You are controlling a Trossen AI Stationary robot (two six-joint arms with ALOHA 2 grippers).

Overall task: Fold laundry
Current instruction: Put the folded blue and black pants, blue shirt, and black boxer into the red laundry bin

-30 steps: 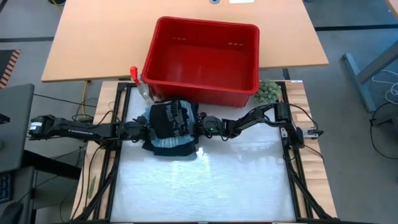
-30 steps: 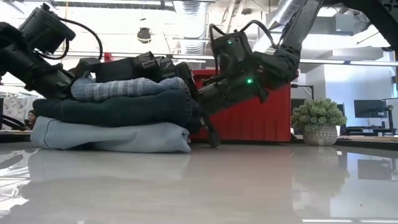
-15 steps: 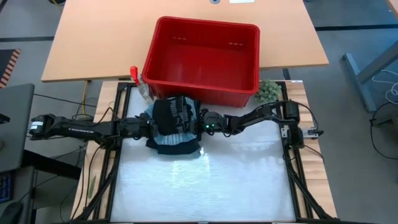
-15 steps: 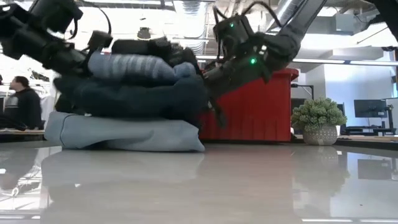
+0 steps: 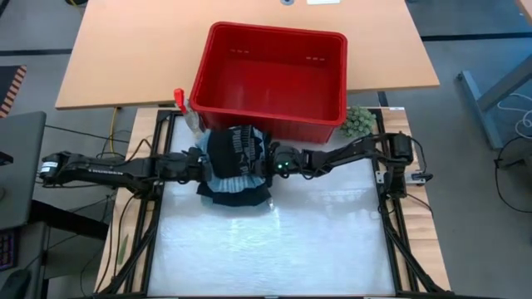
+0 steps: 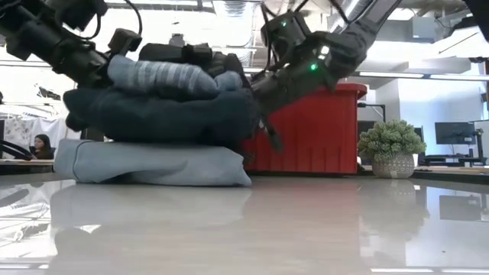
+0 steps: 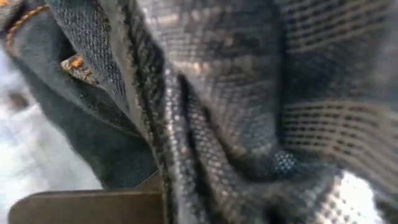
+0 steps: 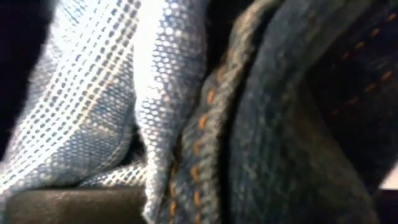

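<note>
The laundry is a stack of folded garments [image 5: 237,166] on the white table, just in front of the red basket [image 5: 270,71]. A black piece [image 6: 183,55] lies on top, over a grey-blue striped one [image 6: 157,76] and a dark navy one [image 6: 160,114]. A light blue garment [image 6: 153,164] lies flat on the table at the bottom. My left gripper [image 5: 202,163] is at the stack's left end and my right gripper [image 5: 268,163] at its right end. Both are buried in the upper garments. My left gripper holds the left end of the upper garments [image 6: 95,84], coming in from the table's left and slanting slightly down. Striped cloth [image 7: 261,93] and dark denim [image 7: 87,43] fill its wrist view above one finger [image 7: 87,208]. The cloth hides the place of contact. My right gripper holds the right end of the upper garments [image 6: 244,99], coming in from the table's right and slanting slightly down. Striped cloth [image 8: 93,93] and orange-stitched denim [image 8: 261,143] lie against one finger [image 8: 68,205]. The upper garments are raised between both grippers; the navy underside sags onto the light blue one.
The red basket stands directly behind the stack, its near wall [image 6: 321,130] close to my right gripper. A small green potted plant [image 5: 357,120] sits at the basket's right corner, and a red-capped bottle [image 5: 187,112] at its left. The white table [image 5: 274,241] is bare toward the near edge.
Both grippers have risen together, carrying the black, striped and navy garments up with them. The light blue garment has stayed flat on the table, and the navy one's underside now sags down to it.
</note>
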